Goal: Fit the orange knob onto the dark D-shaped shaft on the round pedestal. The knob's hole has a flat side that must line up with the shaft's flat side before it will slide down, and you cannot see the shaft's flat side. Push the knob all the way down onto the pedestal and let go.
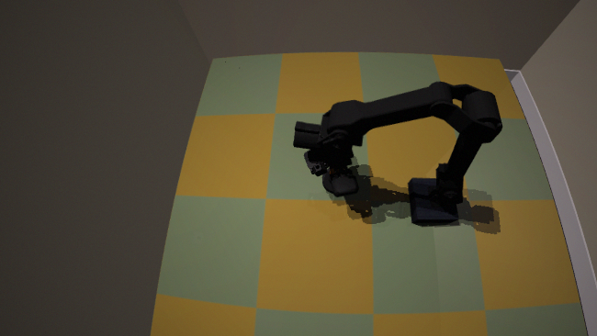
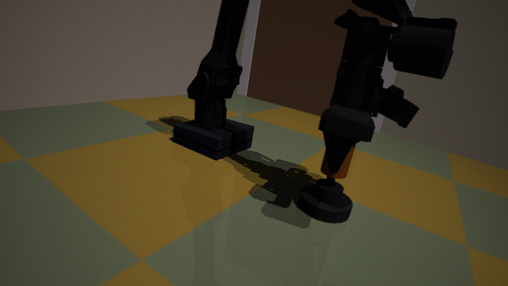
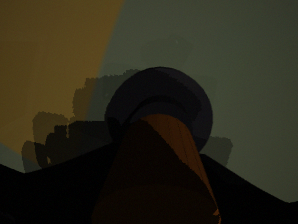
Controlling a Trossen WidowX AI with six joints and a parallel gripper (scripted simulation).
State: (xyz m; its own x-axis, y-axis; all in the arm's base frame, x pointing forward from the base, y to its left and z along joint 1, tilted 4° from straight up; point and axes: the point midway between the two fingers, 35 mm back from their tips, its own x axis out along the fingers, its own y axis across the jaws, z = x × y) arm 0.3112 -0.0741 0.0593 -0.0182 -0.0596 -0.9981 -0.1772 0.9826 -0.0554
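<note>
Fingers of the gripper are clamped on the orange knob, one on either side of its wall. The knob's lower rim stands just above the round pedestal; a short dark piece of the D-shaped shaft shows beneath it. Whether the shaft's tip has entered the hole cannot be told. The knob is judged not seated.

Handling, by judgement: the knob appears light, stiff and smooth, unlikely to crush, but liable to turn or tilt between the fingers if pressed while misaligned. The present hold on the side wall is suitable, provided the fingertips clear the pedestal's raised step on the way down. Light downward pressure with a slow turn is advised until the flats agree, then a straight push and release.

Containers: none seen. The knob's hole is the only receiving cavity concerned, and its inside is hidden.
</note>
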